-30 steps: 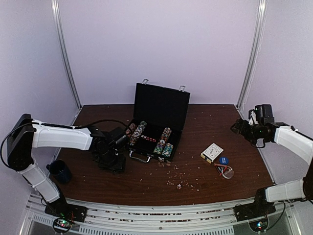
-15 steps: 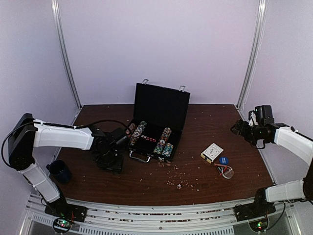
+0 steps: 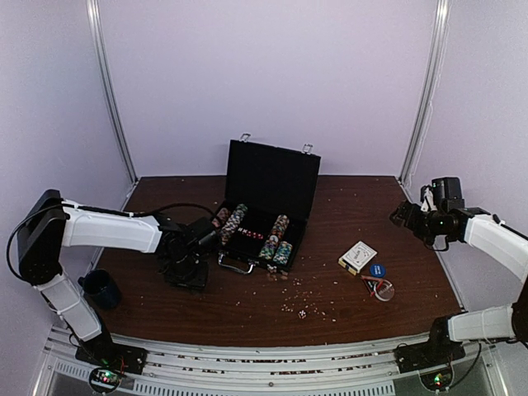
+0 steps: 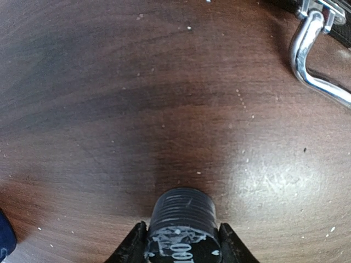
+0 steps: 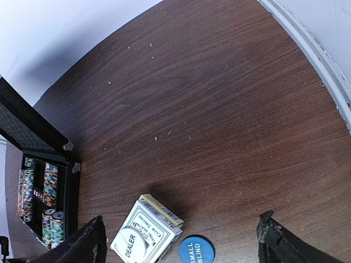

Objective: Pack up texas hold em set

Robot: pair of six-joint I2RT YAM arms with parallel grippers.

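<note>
The black case (image 3: 268,177) stands open at the table's middle, with multicoloured chip rows (image 3: 233,223) inside; its silver handle (image 4: 307,60) shows in the left wrist view. My left gripper (image 3: 188,276) is low over the table just left of the case, shut on a short stack of black poker chips (image 4: 182,219). My right gripper (image 3: 402,216) is open and empty, high at the right, above the card deck box (image 5: 145,235), which has a white dealer button (image 5: 131,245) on it. A blue small blind button (image 5: 196,251) lies beside the box.
A dark blue mug (image 3: 101,288) stands at the near left. Another round button (image 3: 384,289) lies right of the card box (image 3: 357,256), and a die (image 3: 302,313) sits near the front middle. Small crumbs are scattered over the brown table (image 3: 346,206).
My left gripper has shifted slightly with the black chips held. My right arm has drifted a little to the right.
</note>
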